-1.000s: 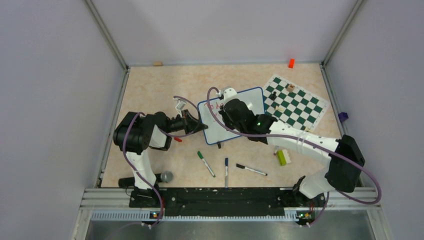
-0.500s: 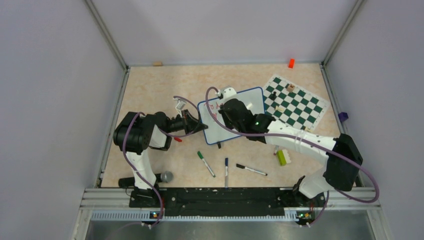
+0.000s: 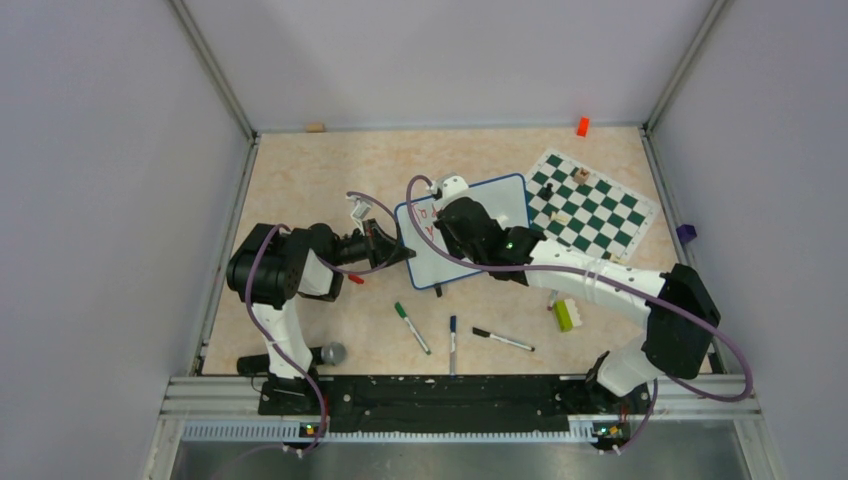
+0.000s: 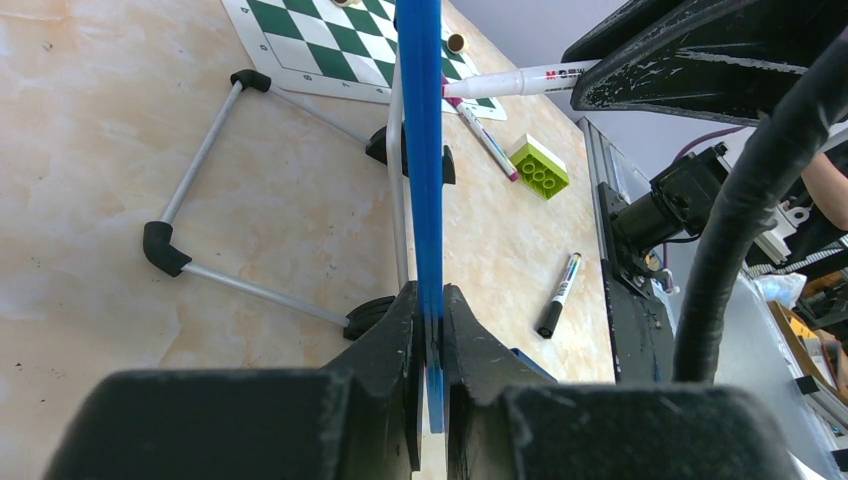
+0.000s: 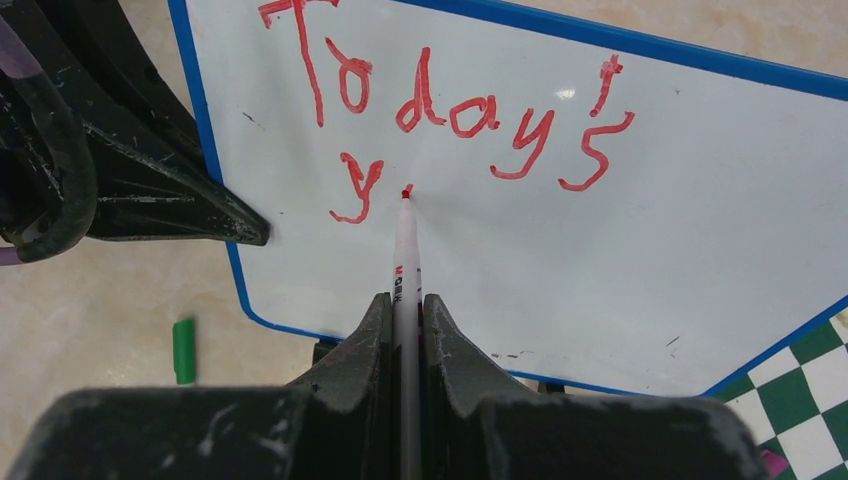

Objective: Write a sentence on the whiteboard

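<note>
Whiteboard (image 3: 508, 195) stands propped near the middle of the desk (image 3: 320, 170), toward the far edge, just beside the chess mat (image 3: 590, 205). The left claw (image 4: 430, 300) is closed tight on the board's blue frame. The right claw (image 5: 405, 310) is clamped around a red marker (image 5: 404, 250), its tip at the board just right of the "y" on the sentence's (image 5: 450, 110) second line. Pressing too hard could pivot the board in that pinch or skid its feet, smearing the stroke. Pressing too lightly could break the line.
</note>
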You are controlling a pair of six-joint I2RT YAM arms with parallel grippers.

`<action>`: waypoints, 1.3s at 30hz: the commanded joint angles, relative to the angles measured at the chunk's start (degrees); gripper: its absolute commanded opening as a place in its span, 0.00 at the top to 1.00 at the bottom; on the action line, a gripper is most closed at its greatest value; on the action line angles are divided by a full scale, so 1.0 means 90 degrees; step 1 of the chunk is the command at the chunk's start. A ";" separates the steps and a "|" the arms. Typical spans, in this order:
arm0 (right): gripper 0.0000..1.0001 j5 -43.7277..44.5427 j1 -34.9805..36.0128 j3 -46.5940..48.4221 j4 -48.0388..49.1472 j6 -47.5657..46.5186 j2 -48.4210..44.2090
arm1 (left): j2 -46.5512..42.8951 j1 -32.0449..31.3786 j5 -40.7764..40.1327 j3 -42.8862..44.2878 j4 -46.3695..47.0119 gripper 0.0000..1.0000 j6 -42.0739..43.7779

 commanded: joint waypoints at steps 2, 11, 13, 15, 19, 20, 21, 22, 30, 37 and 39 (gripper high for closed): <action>1.00 -0.0087 -0.0051 0.0101 -0.0058 -0.0084 -0.0065 | -0.0091 -0.0023 0.0277 0.0000 0.0689 1.00 0.0210; 1.00 0.0055 -0.0050 0.0074 -0.0279 -0.0106 -0.0128 | -0.0110 -0.0029 0.0281 -0.0004 0.0689 1.00 0.0214; 1.00 0.0151 -0.0058 0.0093 -0.0300 -0.0106 -0.0137 | -0.0114 -0.0029 0.0280 -0.0009 0.0689 1.00 0.0213; 1.00 0.0228 -0.0055 0.0103 -0.0319 -0.0111 -0.0146 | -0.0120 -0.0029 0.0270 -0.0009 0.0689 1.00 0.0215; 1.00 0.0382 -0.0082 0.0171 -0.0317 -0.0087 -0.0122 | -0.0126 -0.0026 0.0280 -0.0009 0.0689 1.00 0.0215; 1.00 0.0427 -0.0085 0.0194 -0.0305 -0.0076 -0.0115 | -0.0118 -0.0028 0.0271 -0.0009 0.0689 1.00 0.0211; 1.00 0.0459 -0.0091 0.0221 -0.0302 -0.0080 -0.0101 | -0.0119 -0.0029 0.0277 -0.0018 0.0689 1.00 0.0221; 1.00 0.0505 -0.0099 0.0247 -0.0286 -0.0088 -0.0084 | -0.0121 -0.0029 0.0273 -0.0018 0.0689 1.00 0.0216; 1.00 0.0557 -0.0110 0.0459 -0.0096 -0.0182 0.0034 | -0.0125 -0.0028 0.0272 -0.0018 0.0689 1.00 0.0223; 1.00 0.0385 -0.0103 0.0640 -0.0043 -0.0233 0.0153 | -0.0119 -0.0029 0.0273 -0.0014 0.0689 1.00 0.0226; 1.00 0.0276 -0.0104 0.0668 -0.0043 -0.0243 0.0175 | -0.0116 -0.0029 0.0282 -0.0010 0.0689 1.00 0.0226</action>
